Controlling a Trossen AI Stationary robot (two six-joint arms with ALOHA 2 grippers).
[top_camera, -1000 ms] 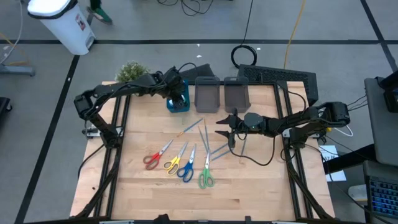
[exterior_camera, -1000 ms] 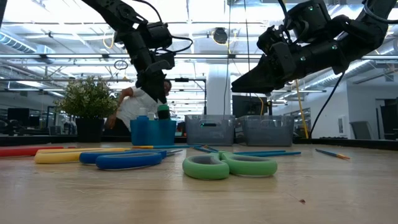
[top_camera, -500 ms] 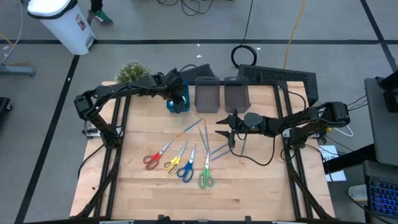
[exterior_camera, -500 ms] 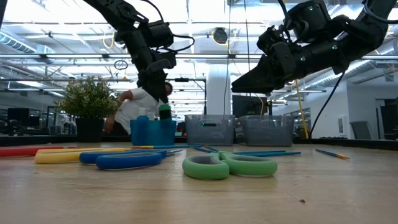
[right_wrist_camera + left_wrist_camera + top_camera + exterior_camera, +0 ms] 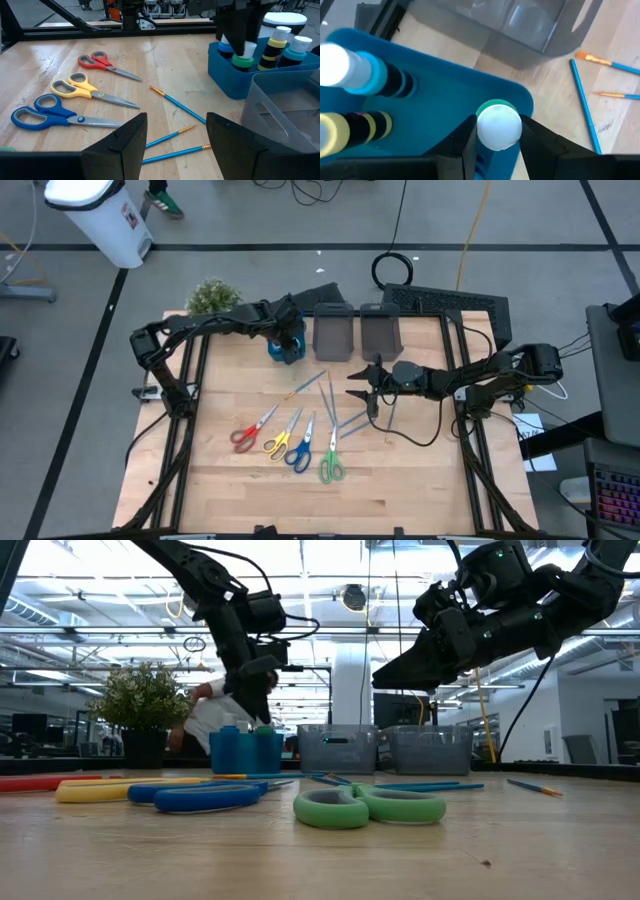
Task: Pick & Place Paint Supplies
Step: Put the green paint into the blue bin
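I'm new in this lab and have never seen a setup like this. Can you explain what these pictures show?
It is a robot with two dark arms at a wooden table, each ending in a two-finger pincer. One picture looks straight down, one looks level across the tabletop, and two come from cameras on the arms' wrists.

On the table lie four pairs of scissors, with red, yellow, blue and green handles, and a few thin brushes. At the back stand a blue bin, two grey bins and a small potted plant.

The left pincer grips a small white-capped bottle and holds it inside the blue bin, beside other bottles. The right pincer hangs open above the brushes, holding nothing.
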